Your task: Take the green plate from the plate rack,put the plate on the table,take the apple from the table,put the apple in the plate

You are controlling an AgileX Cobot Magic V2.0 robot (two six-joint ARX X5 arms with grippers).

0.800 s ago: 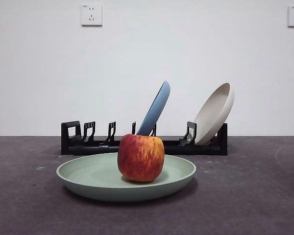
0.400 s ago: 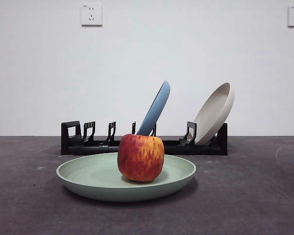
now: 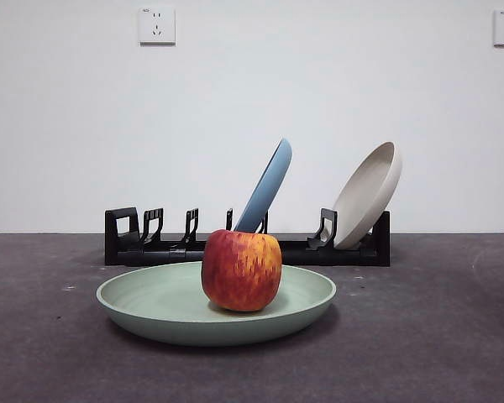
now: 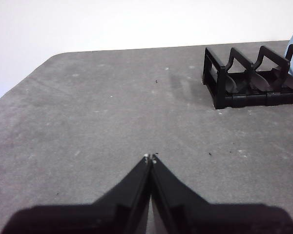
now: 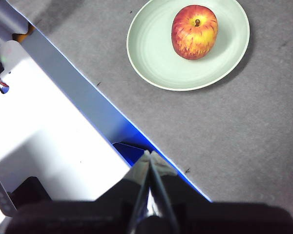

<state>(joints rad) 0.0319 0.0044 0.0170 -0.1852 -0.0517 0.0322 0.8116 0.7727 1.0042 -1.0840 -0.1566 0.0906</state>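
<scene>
Front view: apple point(image 3: 241, 270), upright, in the green plate point(image 3: 151, 306), slightly toward 3 o'clock of its middle; plate flat on the bench point(image 3: 437, 336). At 12 o'clock behind them, plate rack point(image 3: 151, 243) holding a tilted light blue plate point(image 3: 267, 186) and a cream-white plate point(image 3: 368, 193).

Left wrist view: left claw point(image 4: 150, 158), jaws closed, empty, over bare bench; rack end nearby.

Right wrist view: right claw point(image 5: 148, 155), jaws closed, empty, at the bench edge, well apart from plate and apple.
</scene>
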